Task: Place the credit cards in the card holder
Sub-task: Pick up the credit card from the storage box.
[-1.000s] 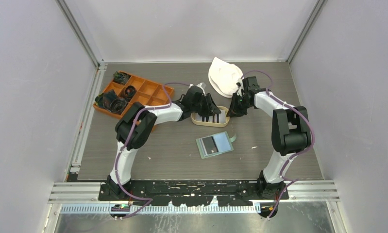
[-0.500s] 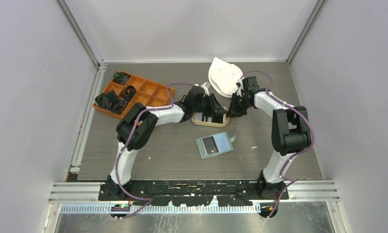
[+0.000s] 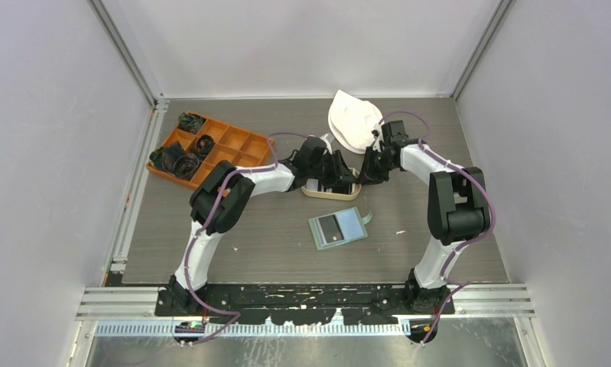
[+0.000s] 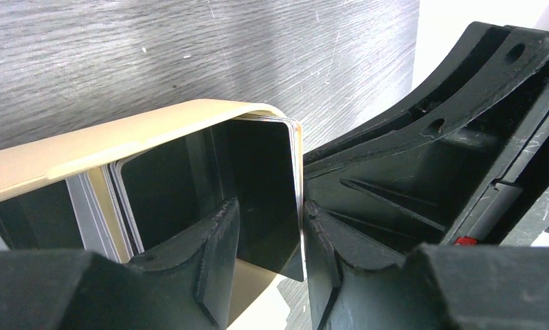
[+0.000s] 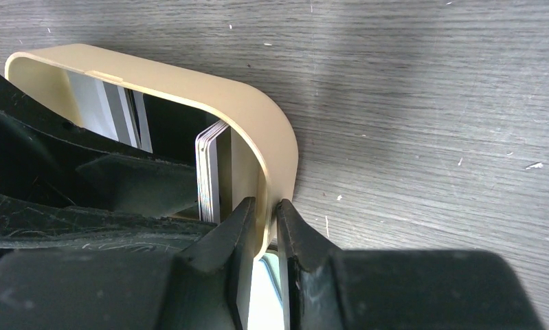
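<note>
The credit cards (image 4: 258,172) stand on edge in an oval tan tray (image 3: 329,195), black, white and grey ones (image 5: 208,172). My left gripper (image 4: 270,240) reaches down into the tray, open, straddling a black card that leans against its right finger (image 4: 323,254); the left finger stands apart from it. My right gripper (image 5: 266,234) is shut on the tray's wall (image 5: 189,86) at its right end. The card holder (image 3: 352,223) lies open nearer the arms' bases, with a dark card (image 3: 330,227) on its left half. In the top view both grippers, left (image 3: 342,177) and right (image 3: 363,176), meet over the tray.
An orange compartment box (image 3: 233,145) with dark cord bundles (image 3: 176,162) sits at the back left. A white cloth object (image 3: 353,121) lies just behind the tray. The right gripper's dark body (image 4: 429,151) fills the right of the left wrist view.
My left arm has shifted right along the tray toward its right end. The right arm and the tray have stayed put.
</note>
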`<state>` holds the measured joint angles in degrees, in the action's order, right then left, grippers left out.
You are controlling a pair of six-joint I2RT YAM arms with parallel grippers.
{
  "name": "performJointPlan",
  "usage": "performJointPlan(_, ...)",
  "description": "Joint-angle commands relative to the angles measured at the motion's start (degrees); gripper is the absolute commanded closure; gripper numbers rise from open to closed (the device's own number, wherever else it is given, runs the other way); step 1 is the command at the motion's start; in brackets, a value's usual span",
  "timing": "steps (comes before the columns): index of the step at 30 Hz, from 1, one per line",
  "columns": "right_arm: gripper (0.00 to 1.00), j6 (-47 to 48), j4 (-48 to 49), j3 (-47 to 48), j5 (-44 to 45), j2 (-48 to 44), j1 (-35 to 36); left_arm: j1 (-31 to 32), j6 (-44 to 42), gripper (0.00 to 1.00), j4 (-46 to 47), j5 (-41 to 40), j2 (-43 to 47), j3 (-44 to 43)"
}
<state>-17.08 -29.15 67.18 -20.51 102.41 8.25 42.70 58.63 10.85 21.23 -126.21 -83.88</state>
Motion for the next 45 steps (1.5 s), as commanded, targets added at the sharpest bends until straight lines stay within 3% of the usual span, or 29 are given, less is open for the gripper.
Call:
performJointPlan(1, 0.76, -0.08, 0.67, 2.47, -2.54, -0.05, 0.43, 0.17, -3.86, 0.60, -3.71, -2.38, 1.73, -2.14)
performJointPlan(9, 0.74, 0.27, 0.43, 2.70, -3.06, -0.86, 0.27, -0.41, -3.72, 0.69, -2.58, -3.04, 3.61, 0.37)
performJointPlan(19, 0.73, 0.48, 0.23, 3.00, -3.87, -1.16, -0.09, -2.56, -2.56, 0.67, 1.85, 1.71, 5.27, 3.68)
performJointPlan(24, 0.72, 0.43, 0.21, 3.08, -4.08, -1.20, -0.16, -2.77, -2.56, 0.61, 2.93, 3.41, 4.77, 3.85)
performJointPlan(34, 0.72, 0.47, 0.14, 3.22, -4.71, -1.51, -0.55, -2.85, 0.78, 0.65, 9.08, 7.53, 2.56, 2.99)
performJointPlan(45, 0.72, 0.65, 0.03, 3.29, -4.78, -1.47, -0.75, -2.49, -3.16, 0.62, -4.89, 3.88, -1.16, -3.16)
